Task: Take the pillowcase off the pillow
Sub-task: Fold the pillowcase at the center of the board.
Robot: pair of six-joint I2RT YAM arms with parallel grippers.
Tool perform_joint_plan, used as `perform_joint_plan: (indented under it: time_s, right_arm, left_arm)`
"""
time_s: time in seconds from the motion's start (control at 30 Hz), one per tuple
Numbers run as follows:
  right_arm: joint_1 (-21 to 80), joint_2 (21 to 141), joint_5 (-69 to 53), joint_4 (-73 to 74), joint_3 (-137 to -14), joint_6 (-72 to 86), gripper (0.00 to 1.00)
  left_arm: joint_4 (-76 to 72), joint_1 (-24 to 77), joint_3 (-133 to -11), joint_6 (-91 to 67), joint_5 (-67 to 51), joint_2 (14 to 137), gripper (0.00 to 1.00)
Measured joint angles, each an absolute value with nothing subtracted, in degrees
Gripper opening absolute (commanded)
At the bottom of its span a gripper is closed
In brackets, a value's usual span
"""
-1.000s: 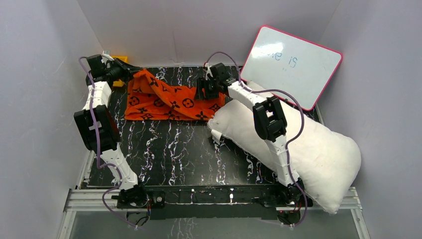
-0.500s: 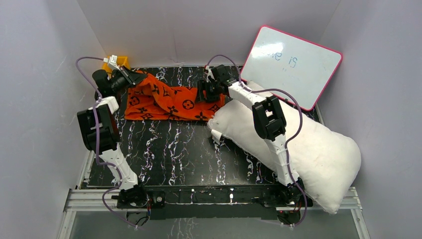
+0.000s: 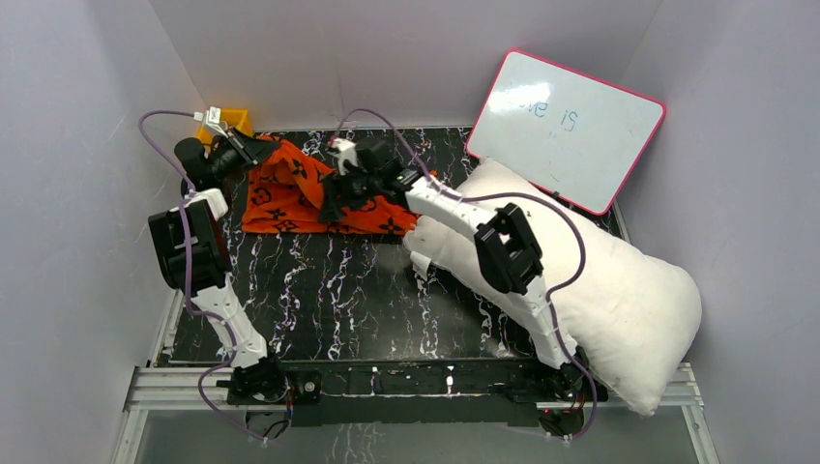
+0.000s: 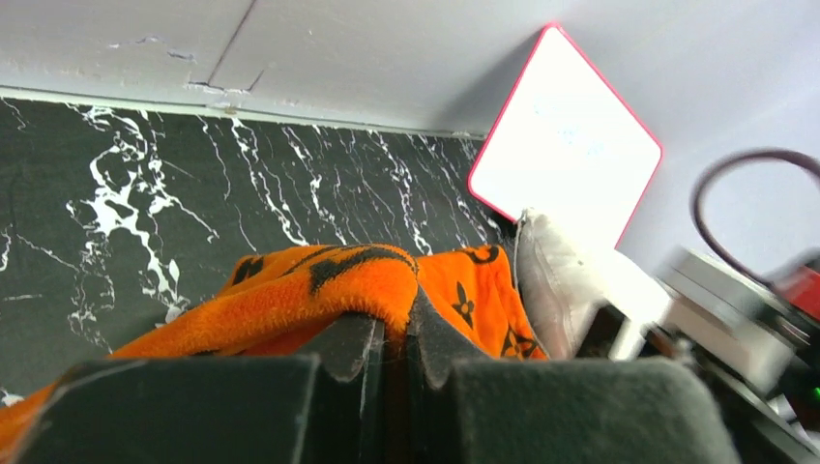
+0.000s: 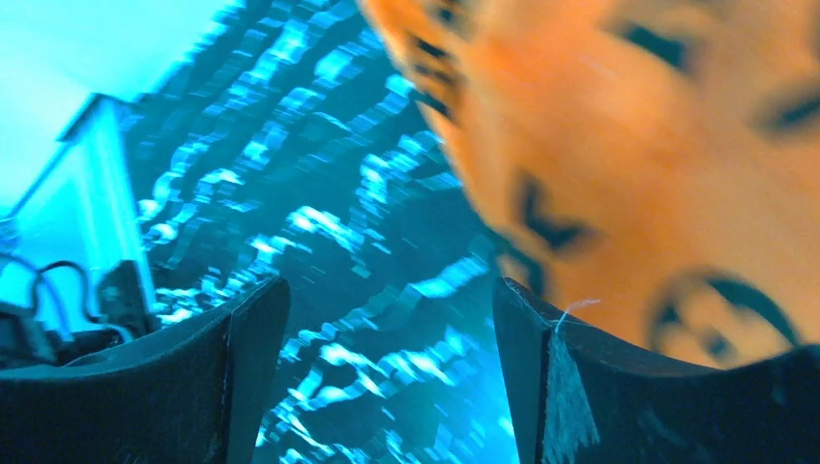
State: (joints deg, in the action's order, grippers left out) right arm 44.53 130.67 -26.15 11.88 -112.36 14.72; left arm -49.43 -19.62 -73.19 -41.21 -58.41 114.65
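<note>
L gripper (image 4: 395, 327) pinching pillowcase (image 4: 290, 290) edge; R gripper (image 5: 387, 324) hanging open above it. Looking soft, light, floppy; prob. best grabbing hem.

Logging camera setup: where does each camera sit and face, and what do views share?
Top external: above, behind the bases, looking down on the black marbled table; left arm and right arm show.
Left wrist: low over the table, facing the pink-framed whiteboard; left end effector, shut, clamps the orange black-printed fleece pillowcase.
Right wrist: facing table and pillowcase; right end effector, open, shows sharp.
All three share the pillowcase.
</note>
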Motion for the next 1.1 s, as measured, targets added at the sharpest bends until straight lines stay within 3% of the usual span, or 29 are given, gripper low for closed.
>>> perform_joint_plan:
  time_s: [0.2, 0.37, 0.7, 1.1]
  right_arm:
    - [52.77, 137.88, -30.06, 5.28, -127.70, 14.70, 0.90]
    - [53.19, 143.92, -30.46, -6.04, -129.23, 14.57, 0.99]
    - [50.61, 164.33, -23.97, -26.68, -141.10, 14.04, 0.99]
    - [50.43, 170.69, -14.15, -42.02, -146.39, 12.36, 0.99]
  left_arm:
    - [-50.41, -19.66, -80.18, -50.59, -59.40, 119.96, 0.00]
    - [-50.61, -19.66, -83.88, -59.27, -62.15, 123.07, 0.00]
    - [-50.22, -19.75, -87.46, -67.79, -65.25, 124.53, 0.00]
    - [-47.09, -19.90, -84.34, -68.79, -65.49, 124.42, 0.00]
